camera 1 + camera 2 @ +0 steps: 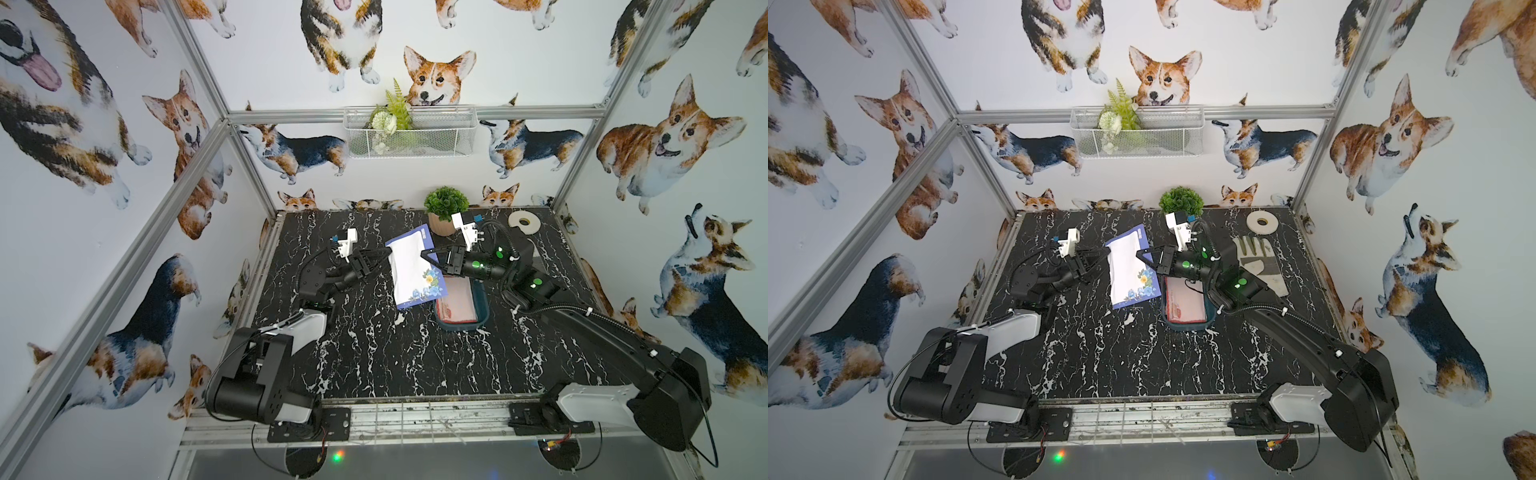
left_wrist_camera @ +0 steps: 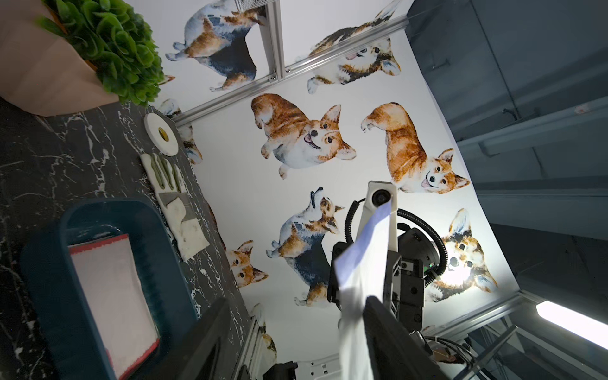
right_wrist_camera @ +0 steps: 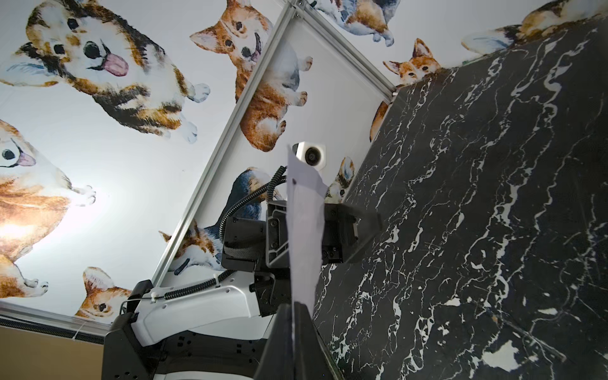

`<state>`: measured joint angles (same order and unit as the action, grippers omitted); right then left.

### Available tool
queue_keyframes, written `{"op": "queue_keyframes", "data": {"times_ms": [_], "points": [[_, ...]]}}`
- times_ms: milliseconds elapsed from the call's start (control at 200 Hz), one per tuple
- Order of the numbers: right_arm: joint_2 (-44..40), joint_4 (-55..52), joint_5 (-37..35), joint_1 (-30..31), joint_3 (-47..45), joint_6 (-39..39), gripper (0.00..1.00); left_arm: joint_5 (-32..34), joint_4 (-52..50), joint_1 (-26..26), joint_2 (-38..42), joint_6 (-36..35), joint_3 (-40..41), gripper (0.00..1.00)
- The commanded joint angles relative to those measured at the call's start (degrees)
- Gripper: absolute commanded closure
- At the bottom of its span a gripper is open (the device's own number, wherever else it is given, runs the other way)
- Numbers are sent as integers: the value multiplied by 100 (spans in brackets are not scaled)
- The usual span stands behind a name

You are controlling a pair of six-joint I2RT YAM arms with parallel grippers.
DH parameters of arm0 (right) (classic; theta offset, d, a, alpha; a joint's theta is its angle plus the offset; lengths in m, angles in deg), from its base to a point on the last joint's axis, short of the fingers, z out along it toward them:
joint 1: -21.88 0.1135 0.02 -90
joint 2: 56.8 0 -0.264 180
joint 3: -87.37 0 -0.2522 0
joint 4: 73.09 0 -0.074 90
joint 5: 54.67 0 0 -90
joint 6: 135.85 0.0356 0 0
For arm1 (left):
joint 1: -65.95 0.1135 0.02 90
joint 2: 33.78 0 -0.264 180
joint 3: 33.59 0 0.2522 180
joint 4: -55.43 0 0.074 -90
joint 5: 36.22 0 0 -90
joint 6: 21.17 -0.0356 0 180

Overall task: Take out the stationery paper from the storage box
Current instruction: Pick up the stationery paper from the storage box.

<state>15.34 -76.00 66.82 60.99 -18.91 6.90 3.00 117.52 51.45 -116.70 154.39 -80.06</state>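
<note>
Nearest me, one shallow teal plastic storage box point(image 1: 459, 327) with rounded corners holds a red-bordered sheet point(image 1: 455, 303) lying flat. Beyond it, one thin navy-floral sheet point(image 1: 409, 270) hangs above the marble table point(image 1: 374, 353). My right gripper point(image 1: 424, 253) pinches its edge tight, and my left gripper point(image 1: 386, 258) straddles the opposite edge, jaws apart.

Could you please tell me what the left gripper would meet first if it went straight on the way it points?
The left gripper would meet the floral-bordered sheet, standing edge-on between its open jaws; beyond it, probably the right gripper pinching that sheet.
</note>
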Motion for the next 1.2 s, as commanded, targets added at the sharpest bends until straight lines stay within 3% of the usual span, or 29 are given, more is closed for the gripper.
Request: {"op": "queue_keyframes", "data": {"times_ms": [0,180,586,716,801,876,971,1011,1071,1196], "points": [[78,323,-63,9,71,97,100,5,562,-176,-31,322,-133,33],[268,336,-98,9,151,62,100,102,562,-520,-101,254,-208,41],[140,-414,-476,-4,297,-417,100,-36,338,-633,1,126,-262,98],[64,-632,-586,-9,258,-531,100,-112,-294,-633,220,-226,-311,100],[37,-786,-645,-9,253,-603,99,-215,-1322,-633,584,-848,-460,100],[8,-1002,-720,-9,289,-684,78,-202,-3130,-628,1107,-1898,-754,100],[-88,-1328,-905,-9,320,-832,52,372,-6673,-633,1830,-4070,-1534,100],[-135,-1510,-997,-9,353,-906,45,623,-7692,-626,1995,-4762,-1984,100],[-197,-1835,-1165,-9,421,-1065,40,664,-8525,-502,2052,-5317,-2298,100],[-303,-2525,-1614,-9,592,-1350,38,573,-9252,-104,1779,-5665,-2576,100]]}}
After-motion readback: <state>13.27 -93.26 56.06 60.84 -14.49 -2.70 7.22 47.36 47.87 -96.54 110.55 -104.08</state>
